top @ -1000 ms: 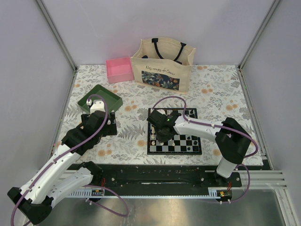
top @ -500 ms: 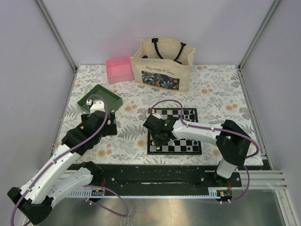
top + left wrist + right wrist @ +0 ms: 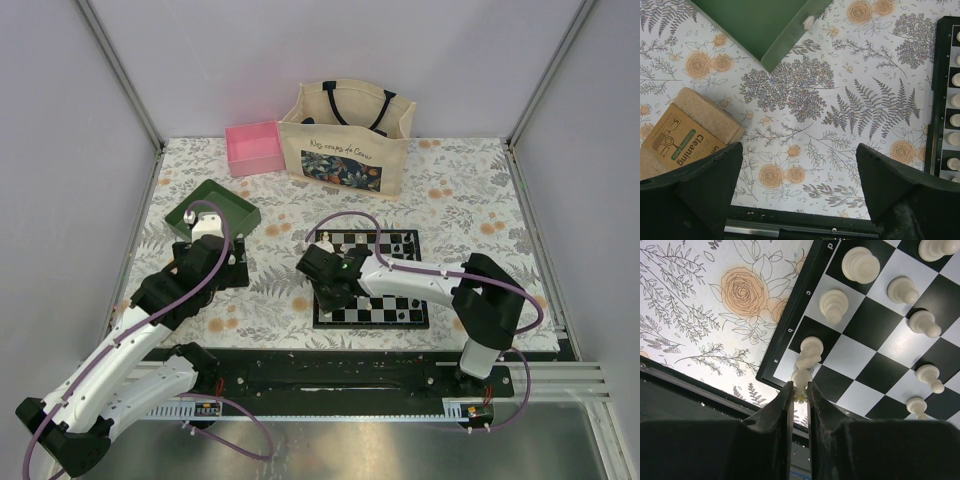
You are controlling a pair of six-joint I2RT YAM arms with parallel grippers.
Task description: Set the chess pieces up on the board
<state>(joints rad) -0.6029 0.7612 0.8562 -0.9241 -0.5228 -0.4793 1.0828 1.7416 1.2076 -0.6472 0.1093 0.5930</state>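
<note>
The board (image 3: 372,322) lies right of centre, with cream-white chess pieces (image 3: 834,304) standing in rows along its left side. My right gripper (image 3: 800,390) is shut on a cream-white piece (image 3: 801,379) over the board's near-left corner square, beside a knight-shaped piece (image 3: 810,351). From above, the right gripper (image 3: 325,272) sits at the board's left edge. My left gripper (image 3: 799,175) is open and holds nothing above the flowered cloth, left of the board (image 3: 941,100); the top view shows the left gripper (image 3: 222,272) near the green tray. One cream piece (image 3: 808,22) rests on the tray's rim.
A green tray (image 3: 212,208) sits at back left, a pink box (image 3: 254,147) and a tote bag (image 3: 346,138) along the back. A packet of scouring pads (image 3: 685,132) lies under the left arm. The black rail (image 3: 330,372) runs along the near edge.
My right gripper has moved left across the board, toward its near-left corner, carrying the cream piece. The left arm has not moved.
</note>
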